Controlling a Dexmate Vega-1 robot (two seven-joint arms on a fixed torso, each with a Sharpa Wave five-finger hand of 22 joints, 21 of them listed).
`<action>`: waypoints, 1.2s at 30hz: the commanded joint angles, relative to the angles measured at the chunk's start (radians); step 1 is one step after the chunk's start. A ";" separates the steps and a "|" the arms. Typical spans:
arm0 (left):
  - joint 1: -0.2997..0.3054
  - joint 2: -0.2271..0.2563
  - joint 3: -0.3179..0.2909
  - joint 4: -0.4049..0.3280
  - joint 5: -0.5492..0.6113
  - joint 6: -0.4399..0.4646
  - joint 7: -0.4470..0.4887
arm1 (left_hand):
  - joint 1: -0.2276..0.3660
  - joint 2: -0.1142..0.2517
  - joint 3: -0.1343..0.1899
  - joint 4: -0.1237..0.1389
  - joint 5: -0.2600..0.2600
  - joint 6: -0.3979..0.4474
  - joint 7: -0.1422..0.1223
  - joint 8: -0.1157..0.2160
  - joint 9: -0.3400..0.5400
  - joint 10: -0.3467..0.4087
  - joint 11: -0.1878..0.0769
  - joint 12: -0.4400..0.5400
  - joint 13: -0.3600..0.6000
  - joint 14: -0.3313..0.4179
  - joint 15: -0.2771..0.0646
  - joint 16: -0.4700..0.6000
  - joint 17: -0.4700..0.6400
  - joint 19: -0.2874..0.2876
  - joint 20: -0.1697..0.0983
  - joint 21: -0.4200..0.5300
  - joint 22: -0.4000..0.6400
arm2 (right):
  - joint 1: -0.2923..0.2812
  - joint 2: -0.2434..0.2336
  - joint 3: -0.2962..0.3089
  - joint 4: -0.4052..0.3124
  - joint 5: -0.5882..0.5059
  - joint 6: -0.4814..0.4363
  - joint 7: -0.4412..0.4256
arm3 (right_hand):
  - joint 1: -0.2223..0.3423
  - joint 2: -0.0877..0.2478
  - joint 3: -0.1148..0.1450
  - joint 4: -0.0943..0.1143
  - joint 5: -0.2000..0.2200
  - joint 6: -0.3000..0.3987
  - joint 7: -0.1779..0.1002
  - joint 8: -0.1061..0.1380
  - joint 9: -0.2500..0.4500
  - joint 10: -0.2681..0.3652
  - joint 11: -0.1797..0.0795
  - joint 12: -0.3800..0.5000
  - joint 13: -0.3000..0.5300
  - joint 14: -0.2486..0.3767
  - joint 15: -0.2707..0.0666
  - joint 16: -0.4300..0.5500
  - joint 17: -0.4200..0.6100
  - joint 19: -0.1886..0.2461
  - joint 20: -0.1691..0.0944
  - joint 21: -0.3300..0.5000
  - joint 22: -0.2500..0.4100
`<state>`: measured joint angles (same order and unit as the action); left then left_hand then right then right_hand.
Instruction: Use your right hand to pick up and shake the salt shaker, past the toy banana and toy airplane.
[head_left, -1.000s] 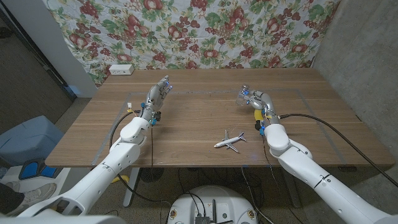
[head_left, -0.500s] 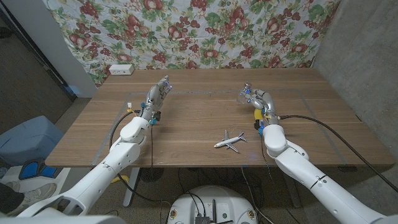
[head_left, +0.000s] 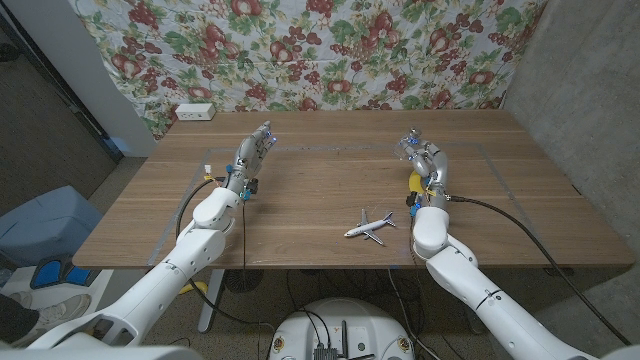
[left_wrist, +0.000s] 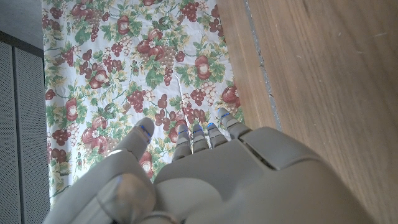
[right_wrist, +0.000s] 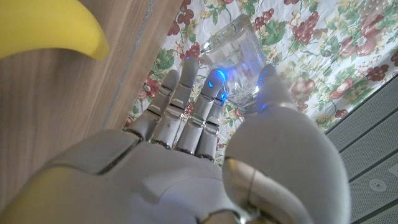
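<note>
Right hand (head_left: 418, 150) is sitting in the upper right of the head frame, past the toy airplane (head_left: 370, 226), which is lying on the tabletop (head_left: 310, 195) at lower centre. In the right wrist view the fingers (right_wrist: 211, 93) are grasping the salt shaker (right_wrist: 238, 59), a clear glass body pinched between thumb and fingers, seen against the floral backdrop (head_left: 330, 50), so it is looking lifted rather than standing. In the head frame the shaker is too small to make out inside the hand. Toy banana (right_wrist: 53, 28) is showing just beside the hand in the wrist view, a yellow curve over the wood.

Left hand (head_left: 256, 148) is waiting in the upper left of the head frame, fingers (left_wrist: 199, 134) released and extended, holding nothing.

Step, as I'm reading it: pick-up done, shake in hand or about to begin. Next move is calling for short wrist oscillations while keeping the pinch firm; smooth glass could slip.
</note>
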<state>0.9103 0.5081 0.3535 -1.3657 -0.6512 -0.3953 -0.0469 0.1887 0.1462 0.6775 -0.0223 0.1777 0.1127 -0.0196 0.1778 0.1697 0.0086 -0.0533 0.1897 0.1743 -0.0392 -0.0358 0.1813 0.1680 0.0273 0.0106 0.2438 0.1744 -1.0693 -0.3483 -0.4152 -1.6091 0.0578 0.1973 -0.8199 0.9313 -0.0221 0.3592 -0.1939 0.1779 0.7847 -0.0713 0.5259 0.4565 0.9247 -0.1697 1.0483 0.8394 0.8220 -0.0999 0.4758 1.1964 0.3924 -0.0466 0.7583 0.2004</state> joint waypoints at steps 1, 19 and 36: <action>-0.004 0.001 -0.002 0.004 0.000 -0.002 -0.004 | -0.003 0.039 0.003 -0.004 0.004 0.009 0.002 0.003 0.004 0.005 -0.001 0.001 0.002 0.005 -0.009 -0.001 0.002 0.010 0.002 -0.003 0.003 | 0.004 0.057 0.014 0.051 -0.014 0.065 -0.051 | 0.115 0.115 0.028 0.034 0.005 0.250 0.073 0.004 0.006 -0.002 0.001 0.001 0.003 0.008 -0.123 -0.004 0.005 -0.006 -0.006 0.007 -0.001; -0.021 -0.005 0.000 0.027 -0.007 0.000 -0.018 | -0.004 0.039 0.004 -0.003 0.004 0.009 0.003 0.003 0.004 0.004 -0.001 0.001 0.002 0.005 -0.009 -0.001 0.002 0.012 0.002 -0.006 0.003 | 0.014 -0.048 -0.003 -0.019 0.015 -0.054 0.125 | 0.116 0.117 0.027 0.034 0.006 0.253 0.068 0.004 0.005 -0.003 0.000 0.004 0.006 0.006 -0.123 -0.004 0.006 -0.003 -0.010 0.016 -0.001; -0.027 -0.007 0.000 0.040 -0.010 -0.001 -0.024 | -0.005 0.037 0.004 -0.002 0.004 0.010 0.002 0.003 0.004 0.004 -0.002 0.001 0.002 0.005 -0.009 -0.001 0.002 0.012 0.002 -0.010 0.003 | 0.073 -0.232 -0.044 -0.167 0.127 -0.353 0.414 | 0.121 0.114 0.027 0.031 0.004 0.259 0.067 0.003 0.001 0.005 0.008 0.001 -0.006 0.001 -0.124 -0.009 0.004 -0.003 -0.006 0.024 -0.002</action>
<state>0.8885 0.5028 0.3530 -1.3341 -0.6589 -0.3967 -0.0666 0.1887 0.1462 0.6775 -0.0223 0.1778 0.1127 -0.0196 0.1778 0.1698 0.0086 -0.0534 0.1897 0.1742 -0.0392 -0.0358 0.1813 0.1680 0.0291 0.0125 0.2363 0.1743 -1.0320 -0.4833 -0.4353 -1.6973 0.1203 0.0220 -0.5638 0.9313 -0.0221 0.3592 -0.1939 0.1778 0.7847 -0.0713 0.5254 0.4524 0.9251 -0.1692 1.0483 0.8288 0.8220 -0.0999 0.4674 1.1988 0.3854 -0.0393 0.7738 0.1951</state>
